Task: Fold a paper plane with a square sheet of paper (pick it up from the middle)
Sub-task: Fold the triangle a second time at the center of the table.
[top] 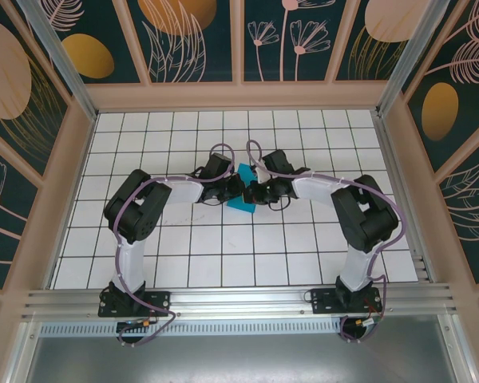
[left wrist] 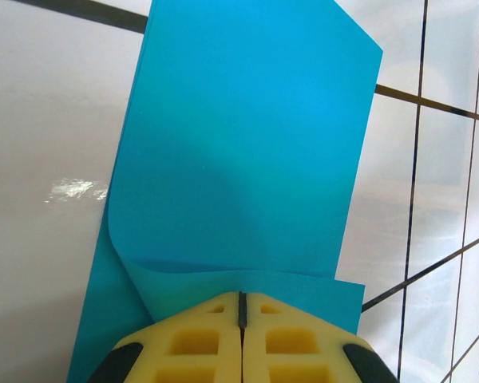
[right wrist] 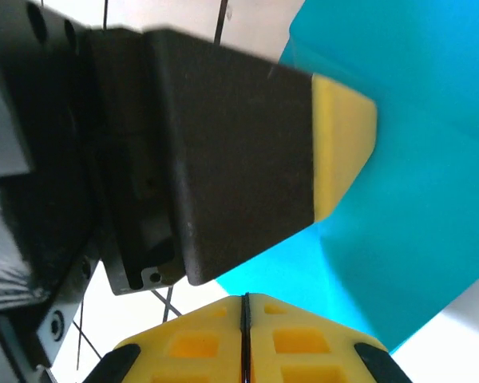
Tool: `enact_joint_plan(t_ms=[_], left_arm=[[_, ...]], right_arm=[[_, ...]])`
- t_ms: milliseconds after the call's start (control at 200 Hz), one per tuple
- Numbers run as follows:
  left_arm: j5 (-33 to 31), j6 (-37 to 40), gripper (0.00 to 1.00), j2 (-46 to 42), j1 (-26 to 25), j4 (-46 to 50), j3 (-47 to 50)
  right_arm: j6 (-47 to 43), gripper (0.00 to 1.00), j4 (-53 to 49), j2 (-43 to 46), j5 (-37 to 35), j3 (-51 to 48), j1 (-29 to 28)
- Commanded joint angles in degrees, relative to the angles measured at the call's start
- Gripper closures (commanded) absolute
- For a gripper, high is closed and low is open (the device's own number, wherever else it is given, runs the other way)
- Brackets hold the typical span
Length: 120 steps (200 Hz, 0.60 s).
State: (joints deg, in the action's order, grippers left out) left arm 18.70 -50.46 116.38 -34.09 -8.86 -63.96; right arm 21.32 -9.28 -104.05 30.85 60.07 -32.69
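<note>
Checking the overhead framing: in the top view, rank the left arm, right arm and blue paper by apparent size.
1. left arm and right arm: they look alike, so unranked.
2. blue paper: clearly smallest, partly covered by the arms.

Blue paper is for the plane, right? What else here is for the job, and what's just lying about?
For the job:
- sheet of paper, teal-blue, one layer folded over another
- left end effector, shut at the paper's edge
- right end effector, slightly open beside the paper

Just there:
- white gridded table
- flower-patterned walls
</note>
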Motion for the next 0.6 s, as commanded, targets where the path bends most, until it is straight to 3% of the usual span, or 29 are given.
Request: enact_joint_plan(t_ms=[0, 595], left_arm=[[-2.97, -0.79, 0.92, 2.37, 0.18, 3.42, 1.73], [-4.02, -1.41, 0.93, 2.45, 0.2, 3.95, 1.83]], right_arm=[[0.08, 0.91, -1.6, -1.15, -1.73, -1.03, -0.22], [-2.49, 0.92, -3.84, -3.19, -3.79, -3.02, -0.24]])
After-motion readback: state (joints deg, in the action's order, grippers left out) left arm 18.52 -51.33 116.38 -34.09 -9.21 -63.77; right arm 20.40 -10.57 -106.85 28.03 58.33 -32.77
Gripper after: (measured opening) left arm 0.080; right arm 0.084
